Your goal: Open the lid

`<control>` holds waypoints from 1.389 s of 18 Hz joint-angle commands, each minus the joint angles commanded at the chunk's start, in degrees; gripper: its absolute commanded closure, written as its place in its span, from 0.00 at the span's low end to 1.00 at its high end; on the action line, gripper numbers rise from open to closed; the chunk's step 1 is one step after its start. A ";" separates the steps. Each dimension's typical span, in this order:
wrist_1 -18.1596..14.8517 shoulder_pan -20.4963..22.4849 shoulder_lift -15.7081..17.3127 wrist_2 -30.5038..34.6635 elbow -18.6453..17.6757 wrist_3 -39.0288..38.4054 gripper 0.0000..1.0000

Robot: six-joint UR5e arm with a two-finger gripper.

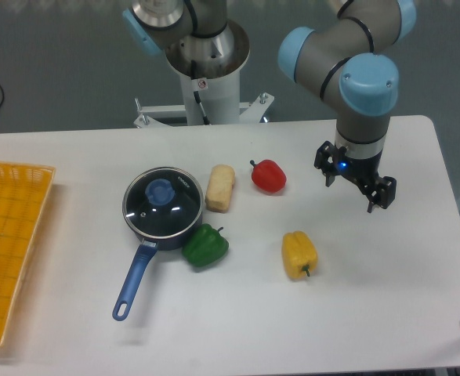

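Far left of my gripper, lid (162, 202) sits on saucepan (139, 270); I should centre my open, empty gripper (355, 185) over its blue knob (161, 190).

White table (214, 329), grey floor (57, 63) behind

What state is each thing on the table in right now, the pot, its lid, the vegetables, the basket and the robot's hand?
lid: on the saucepan, closed, untouched
saucepan: upright on the table, covered, handle toward the camera
hand: open, empty, above the table's right side
red pepper: on its side
green pepper: against the saucepan
yellow pepper: on its side, alone
bread: flat beside the saucepan
yellow basket: at left edge, contents unclear
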 joint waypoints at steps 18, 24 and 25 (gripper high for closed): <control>3.34 -0.44 -0.70 -2.98 -2.64 -1.84 0.00; 2.55 -4.99 0.17 -2.46 -3.33 -12.54 0.00; 2.55 -6.84 0.26 -2.46 -3.51 -15.00 0.00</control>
